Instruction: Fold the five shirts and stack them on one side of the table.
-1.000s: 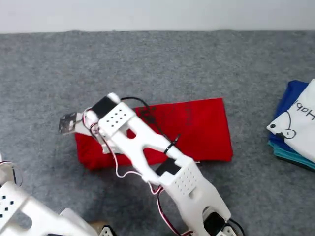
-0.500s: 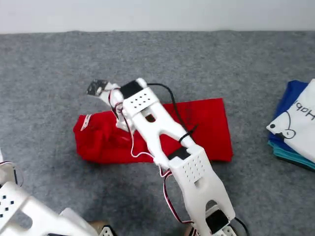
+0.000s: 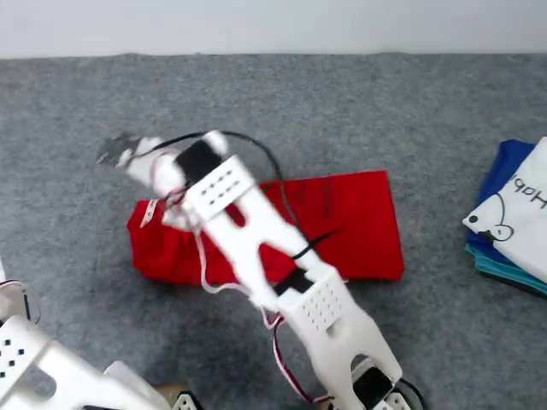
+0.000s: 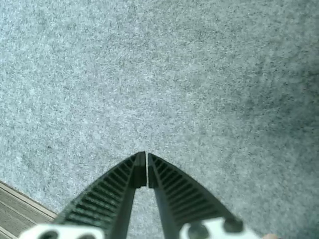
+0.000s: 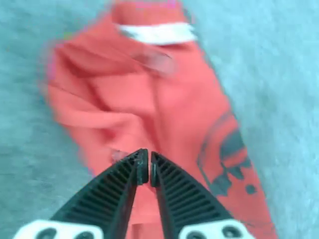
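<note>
my right claw, tips together, faces the red shirt. left claw together over grey mat. overhead: folded stack well apart.

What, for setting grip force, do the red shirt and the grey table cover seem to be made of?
The red shirt looks like soft, matte knit fabric, probably cotton jersey: it wrinkles and bunches loosely and carries a dark print. The table cover looks like felt or short-pile carpet: speckled grey, fuzzy, no sheen.
</note>
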